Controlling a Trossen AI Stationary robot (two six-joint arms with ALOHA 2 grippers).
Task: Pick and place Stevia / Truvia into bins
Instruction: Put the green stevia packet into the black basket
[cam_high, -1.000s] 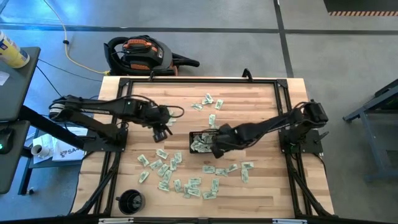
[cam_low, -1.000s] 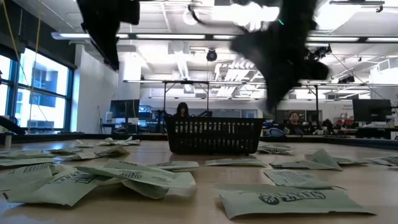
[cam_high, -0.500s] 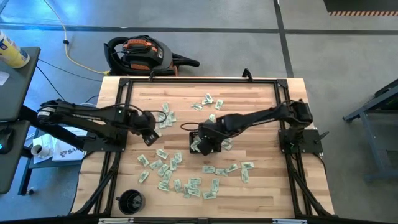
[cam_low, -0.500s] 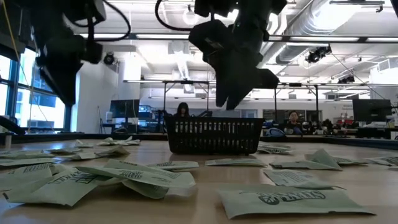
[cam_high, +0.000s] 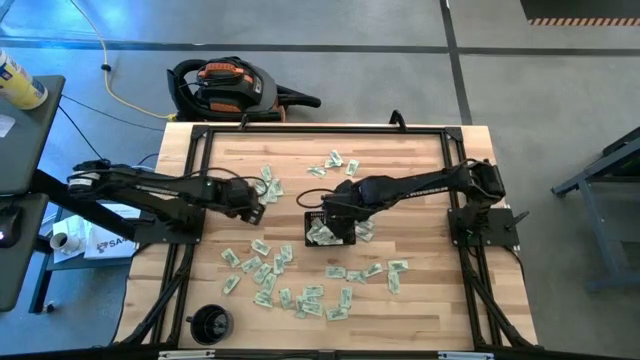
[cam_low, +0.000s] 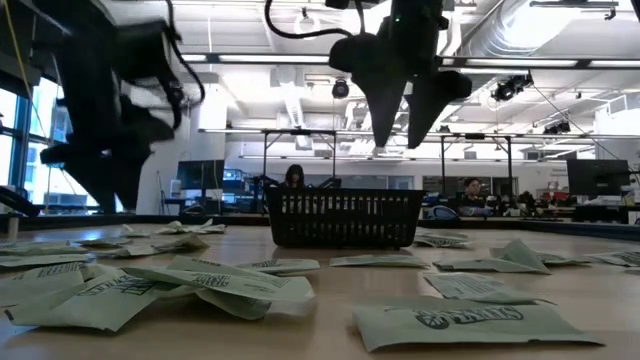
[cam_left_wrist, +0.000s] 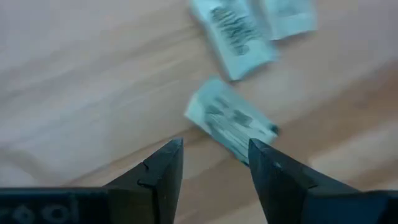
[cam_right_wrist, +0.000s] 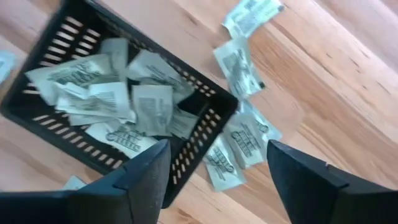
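Note:
The black mesh tray (cam_high: 307, 230) stands mid-table and holds several pale green and white sachets (cam_right_wrist: 124, 99). My right gripper (cam_right_wrist: 217, 163) hangs open above the tray's far right corner, nothing between its fingers. More sachets lie flat on the wood around the tray (cam_right_wrist: 239, 146), in a near cluster (cam_high: 285, 290) and at the far side (cam_high: 335, 162). My left gripper (cam_left_wrist: 214, 163) is open and low over the table left of the tray. It points down, and one sachet (cam_left_wrist: 230, 121) lies flat just ahead of its fingertips, untouched.
A round black cup (cam_high: 210, 322) stands at the table's near left corner. A black frame rail (cam_high: 320, 128) runs round the table's edges. Several sachets lie just to the right of the tray (cam_high: 420, 225). Large sachets lie close in front of the low camera (cam_low: 460, 322).
My right gripper has moved from the tray's right side to above its far part, risen a little, and opened from shut. My left gripper has sunk toward the table left of the tray and rolled about its own line.

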